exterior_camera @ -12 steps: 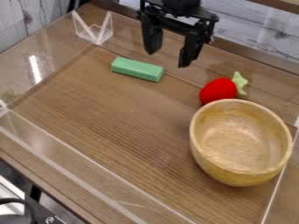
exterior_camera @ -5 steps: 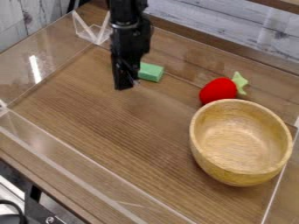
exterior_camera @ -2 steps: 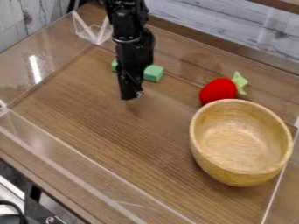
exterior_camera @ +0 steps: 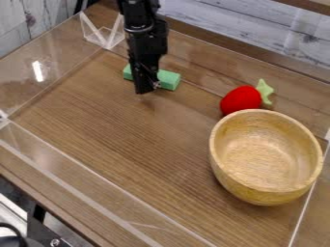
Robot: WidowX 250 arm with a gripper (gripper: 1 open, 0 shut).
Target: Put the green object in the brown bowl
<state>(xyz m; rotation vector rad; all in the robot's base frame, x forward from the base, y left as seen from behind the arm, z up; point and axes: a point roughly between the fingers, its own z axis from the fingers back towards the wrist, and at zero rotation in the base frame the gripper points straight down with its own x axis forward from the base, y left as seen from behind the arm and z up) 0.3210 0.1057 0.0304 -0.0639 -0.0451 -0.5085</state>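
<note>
Grasping comes first: your gripper (exterior_camera: 145,85), upper centre, is at the green object (exterior_camera: 164,79); whether it holds it is unclear. Next, lift toward the brown bowl (exterior_camera: 265,156), lower right.

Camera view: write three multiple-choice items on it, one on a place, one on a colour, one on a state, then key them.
1. Where is the red strawberry toy?
A. inside the bowl
B. on the table beside the wooden bowl
C. under the pincer

2. What colour is the block at the pincer?
A. mint green
B. blue
C. yellow

3. What does the bowl hold?
A. the block
B. the toy
C. nothing

Key: B, the toy lies just outside the rim; A, the block shows mint green; C, only bare wood shows inside.
</note>
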